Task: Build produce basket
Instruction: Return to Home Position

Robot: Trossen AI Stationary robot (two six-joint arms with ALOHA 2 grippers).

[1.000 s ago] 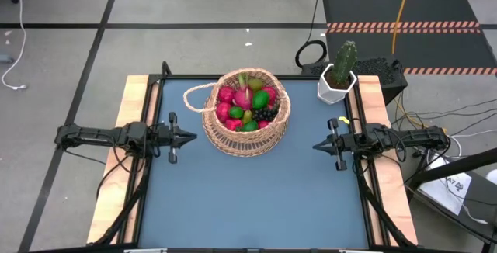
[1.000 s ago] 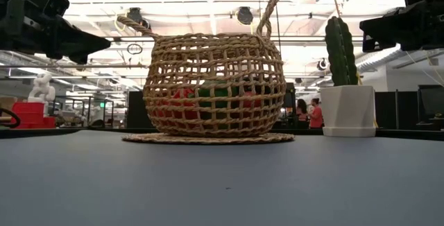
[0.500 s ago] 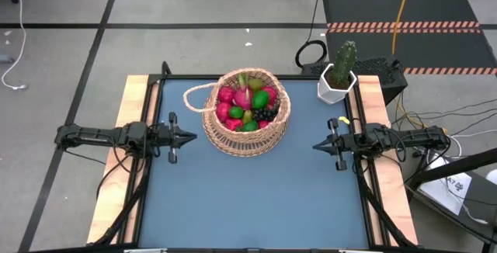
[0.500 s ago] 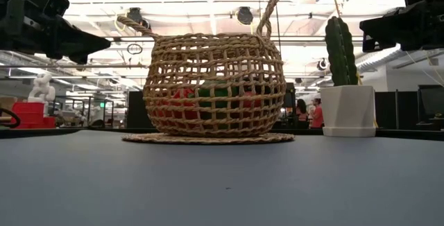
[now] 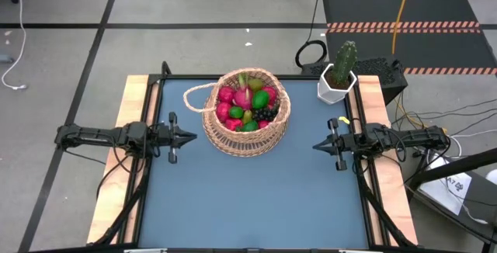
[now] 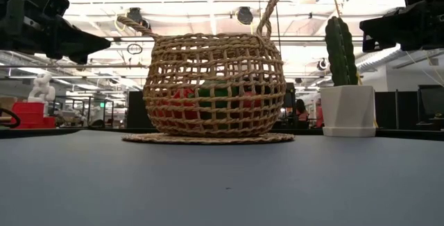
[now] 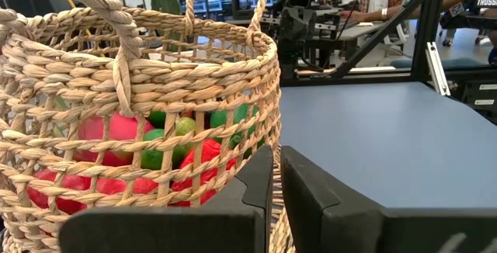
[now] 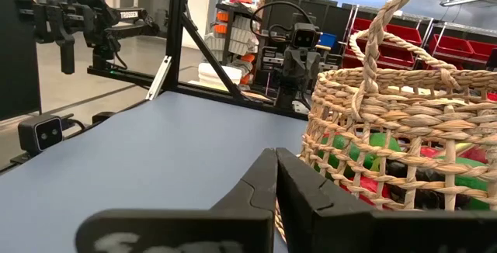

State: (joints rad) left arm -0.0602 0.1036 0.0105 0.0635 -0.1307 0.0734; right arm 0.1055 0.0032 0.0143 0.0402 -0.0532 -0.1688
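Left gripper [image 5: 189, 137] hangs at the table's left edge, about halfway along it. Its fingers are drawn together, with only a sliver between them in its wrist view, and nothing is held. Right gripper [image 5: 318, 145] sits opposite at the right edge, fingers pressed together, also empty. Both tips point inward toward the wicker basket [image 5: 233, 141], which stands near the middle of the far edge of the table [image 5: 256, 206], apart from either tip. Produce [image 5: 247, 105], made up of red, pink and green fruits and a dark grape bunch, fills it to about halfway up. None lies on the blue surface, so loading appears complete.

Risks noted:
- **Looped handle [image 5: 186, 95]:** it juts toward the left edge, though the basket wall is closer to the left tip. An inward drift of that arm could hook the loop and drag or tip the basket, spilling the top fruits.
- **Cactus pot [image 5: 336, 84]:** it stands at the far right corner, near the right arm. A swing toward the far edge could knock it over.
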